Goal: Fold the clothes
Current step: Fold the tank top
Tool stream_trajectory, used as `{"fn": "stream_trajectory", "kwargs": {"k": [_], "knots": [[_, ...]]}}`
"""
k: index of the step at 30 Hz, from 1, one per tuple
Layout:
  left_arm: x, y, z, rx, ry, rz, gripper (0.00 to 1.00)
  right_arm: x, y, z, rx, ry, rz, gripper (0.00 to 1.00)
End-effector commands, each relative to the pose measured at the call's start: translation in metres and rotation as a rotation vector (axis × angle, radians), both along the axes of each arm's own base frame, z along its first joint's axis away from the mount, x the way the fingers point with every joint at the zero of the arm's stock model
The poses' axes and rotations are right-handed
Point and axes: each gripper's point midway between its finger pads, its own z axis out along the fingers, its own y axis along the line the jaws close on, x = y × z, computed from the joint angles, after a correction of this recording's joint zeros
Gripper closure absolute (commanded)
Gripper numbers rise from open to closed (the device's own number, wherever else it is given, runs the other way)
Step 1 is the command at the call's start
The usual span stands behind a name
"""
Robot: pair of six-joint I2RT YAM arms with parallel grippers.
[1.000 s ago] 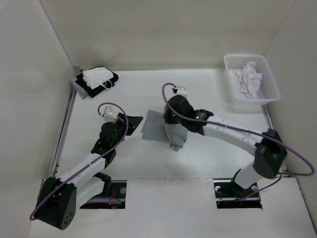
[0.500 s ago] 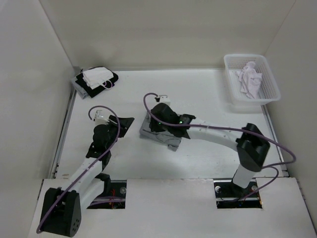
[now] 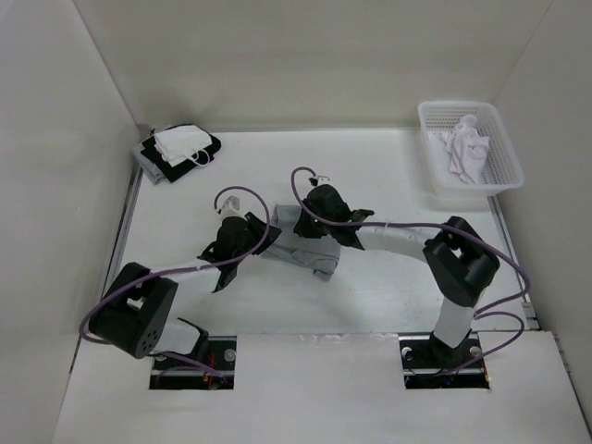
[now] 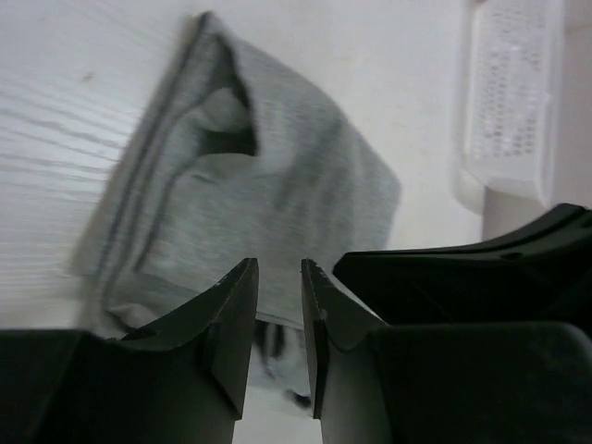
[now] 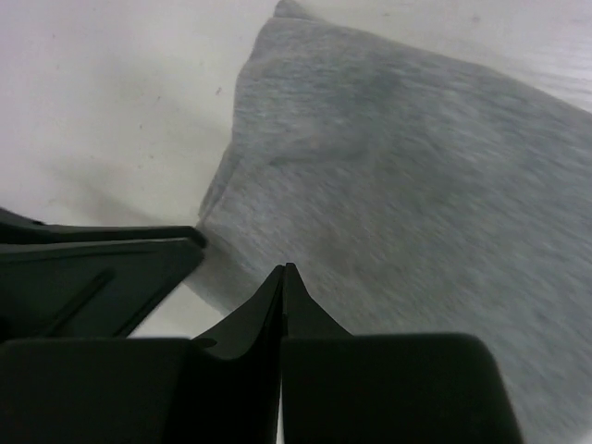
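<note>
- Clothes [image 3: 311, 258]: one grey T-shirt, folded into a compact block on the table [image 3: 388, 287], lying under and between the two grippers.
- Right gripper [image 5: 283, 270]: clenched, the fingers pressed flat together along their whole length. The tip sits over the near edge of the shirt [image 5: 416, 166]. Whether any cloth is nipped between the fingers cannot be told.
- Left gripper [image 4: 277, 268]: slightly parted, with a narrow slot between the fingers and nothing seen in it. The shirt [image 4: 277, 157] lies just ahead of the tips; contact is not evident.
- Hidden or unclear: in the top view both wrists cover the fingers and much of the shirt, so neither jaw can be read there. Both wrist views are blurred.
- Left wrist view only: the layered side of the fold, with a dark open pocket between the layers, and the white basket [image 4: 509, 92] well beyond the shirt.
- Right wrist view only: a smooth upper face of cloth, and a black part low to the left of the fingers, not identifiable.
- Top view only: a white garment [image 3: 465, 148] inside the basket, well off to the right gripper's right, and a black-and-white stack [image 3: 176, 150] far beyond the left gripper.
</note>
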Motion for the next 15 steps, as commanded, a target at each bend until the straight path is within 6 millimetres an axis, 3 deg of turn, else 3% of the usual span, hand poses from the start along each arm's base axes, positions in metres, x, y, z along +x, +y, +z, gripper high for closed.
{"fn": "stream_trajectory", "kwargs": {"k": [1, 8, 15], "knots": [[0.012, 0.012, -0.012, 0.029, -0.011, 0.05, 0.77, 0.029, 0.04, 0.037, 0.145, -0.089, 0.068, 0.99], [-0.005, 0.018, -0.049, 0.043, 0.104, 0.021, 0.77, 0.058, 0.055, 0.002, 0.152, -0.013, 0.034, 0.98], [-0.015, 0.023, -0.058, 0.048, 0.147, 0.002, 0.78, 0.09, 0.059, -0.011, 0.184, 0.028, -0.004, 0.97]]}}
